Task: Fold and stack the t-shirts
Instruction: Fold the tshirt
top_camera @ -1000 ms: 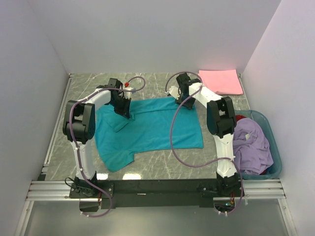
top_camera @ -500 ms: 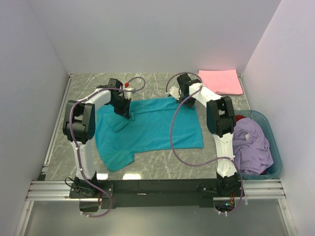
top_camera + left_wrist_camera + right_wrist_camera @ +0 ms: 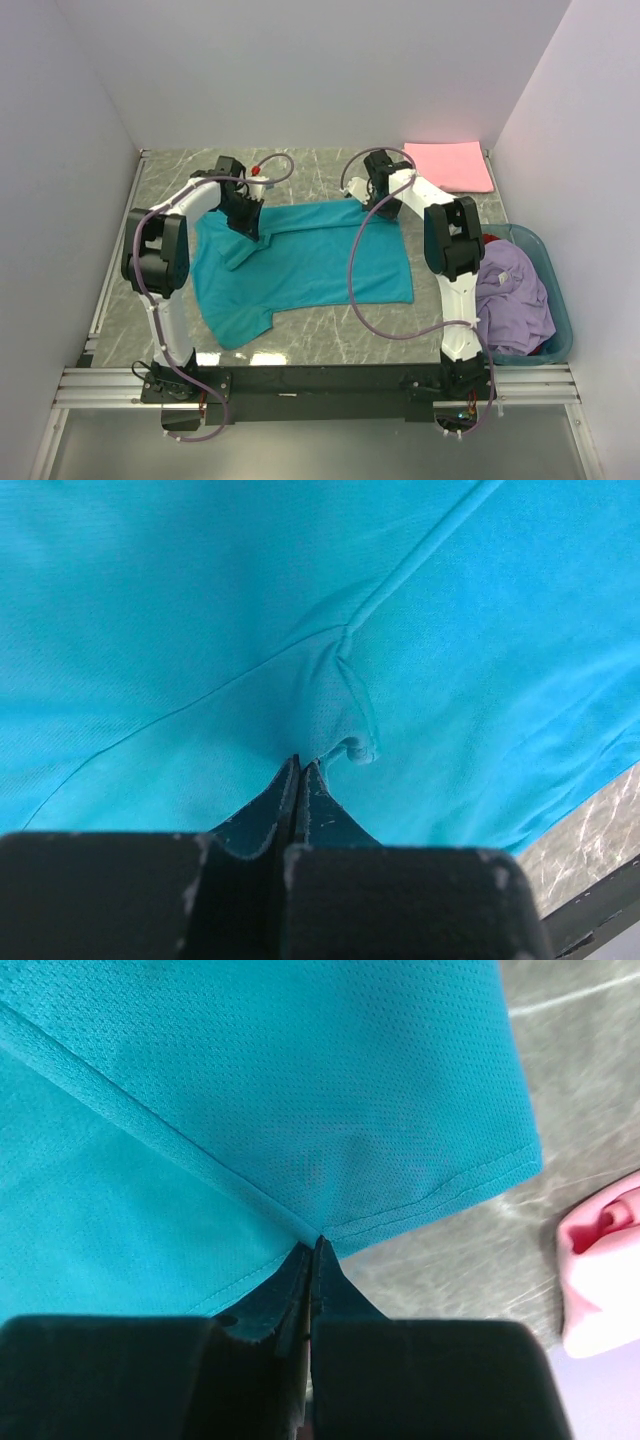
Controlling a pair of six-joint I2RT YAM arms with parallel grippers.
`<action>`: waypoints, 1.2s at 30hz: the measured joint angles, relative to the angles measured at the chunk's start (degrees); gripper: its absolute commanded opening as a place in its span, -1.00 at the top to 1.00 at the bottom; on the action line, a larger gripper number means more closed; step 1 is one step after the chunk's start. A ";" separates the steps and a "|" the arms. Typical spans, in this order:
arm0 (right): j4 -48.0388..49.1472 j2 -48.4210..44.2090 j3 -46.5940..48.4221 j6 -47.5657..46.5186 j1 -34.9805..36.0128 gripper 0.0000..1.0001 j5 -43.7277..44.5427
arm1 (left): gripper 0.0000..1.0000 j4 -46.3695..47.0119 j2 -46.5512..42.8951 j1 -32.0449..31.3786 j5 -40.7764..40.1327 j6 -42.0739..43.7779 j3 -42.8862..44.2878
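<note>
A teal t-shirt [image 3: 300,262] lies spread on the marble table. My left gripper [image 3: 247,222] is shut on a pinch of its cloth near the far left; the left wrist view shows the shirt [image 3: 300,630] bunched at my gripper's tips [image 3: 300,765]. My right gripper [image 3: 381,205] is shut on the shirt's far right corner; the right wrist view shows the hem seam [image 3: 330,1140] held at the tips [image 3: 318,1245]. A folded pink t-shirt [image 3: 448,165] lies at the far right corner. A lavender t-shirt [image 3: 510,290] and a bit of red cloth [image 3: 487,240] fill the basket.
A rigid teal plastic basket [image 3: 558,300] stands at the right edge of the table. White walls close in the table on three sides. The pink shirt's edge shows in the right wrist view [image 3: 600,1270]. Bare marble [image 3: 330,335] lies in front of the teal shirt.
The left gripper has stayed shut, and the right gripper has now closed on the teal shirt's far edge. The shirt's far edge has drawn a little straighter.
</note>
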 measured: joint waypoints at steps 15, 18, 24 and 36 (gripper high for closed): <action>-5.31 -0.79 1.20 1.92 -0.42 -0.23 -2.95 | 0.09 -2.69 -0.90 3.67 2.25 1.36 -0.83; -6.16 -0.79 5.46 3.32 -0.61 -0.25 -4.17 | 0.12 -2.89 -0.98 8.07 3.08 1.33 -0.39; -5.77 0.39 9.79 6.32 -0.22 0.31 -2.62 | 0.24 -2.27 -0.66 15.21 3.15 1.01 -0.39; -3.89 7.91 11.21 5.70 1.86 0.59 5.42 | 0.31 -0.70 4.68 18.03 2.73 -1.16 0.31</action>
